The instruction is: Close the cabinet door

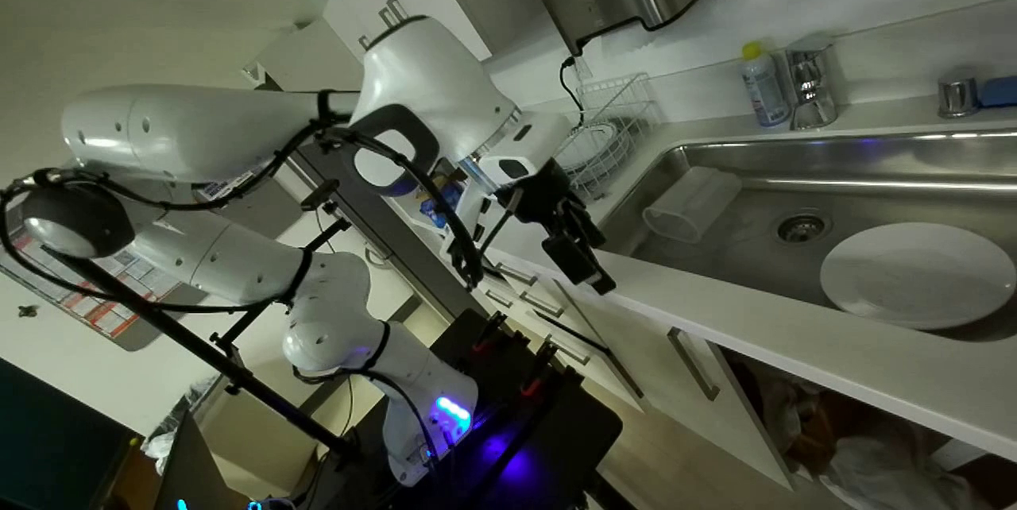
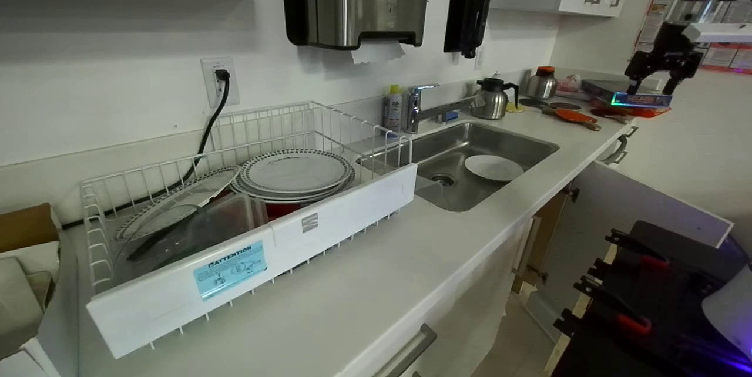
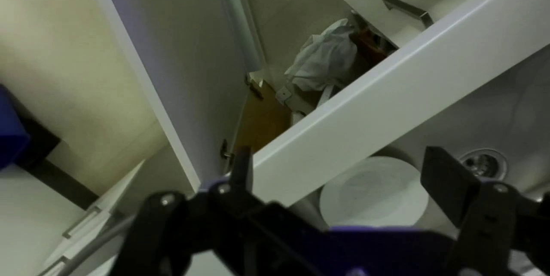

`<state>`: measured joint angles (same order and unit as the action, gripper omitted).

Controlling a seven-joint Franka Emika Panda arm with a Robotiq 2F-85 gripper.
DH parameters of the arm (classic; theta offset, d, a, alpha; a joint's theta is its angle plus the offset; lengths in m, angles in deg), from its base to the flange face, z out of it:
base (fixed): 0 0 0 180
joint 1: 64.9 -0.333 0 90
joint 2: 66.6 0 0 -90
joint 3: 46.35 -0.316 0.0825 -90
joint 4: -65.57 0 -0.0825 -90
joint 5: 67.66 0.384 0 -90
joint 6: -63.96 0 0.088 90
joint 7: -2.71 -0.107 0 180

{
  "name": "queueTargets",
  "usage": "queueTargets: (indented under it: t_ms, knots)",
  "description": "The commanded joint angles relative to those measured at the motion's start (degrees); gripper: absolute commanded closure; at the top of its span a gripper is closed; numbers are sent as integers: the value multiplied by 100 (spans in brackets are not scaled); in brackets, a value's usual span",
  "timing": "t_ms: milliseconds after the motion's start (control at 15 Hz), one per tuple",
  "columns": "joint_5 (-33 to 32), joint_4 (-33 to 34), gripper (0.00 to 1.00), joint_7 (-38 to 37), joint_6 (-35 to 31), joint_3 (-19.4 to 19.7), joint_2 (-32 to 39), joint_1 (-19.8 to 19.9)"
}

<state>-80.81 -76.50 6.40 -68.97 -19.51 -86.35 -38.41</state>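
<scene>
Viewing remotely, I see my black two-fingered gripper (image 2: 651,87) spread apart, higher than the white flat-panel cabinet door (image 3: 182,59), swung outward.

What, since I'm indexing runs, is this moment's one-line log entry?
task: close cabinet door; door: wide open; jaws: open, empty, apart from door; status: unfinished

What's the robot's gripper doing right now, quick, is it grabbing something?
Gripper: open, holding nothing.
</scene>
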Motion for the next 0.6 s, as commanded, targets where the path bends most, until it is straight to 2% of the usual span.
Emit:
queueTargets:
  t_ms: [0,533]
  knots:
    - [29,80,0,-31,14,-58,172,124]
    - [19,223,0,-68,14,-50,398,140]
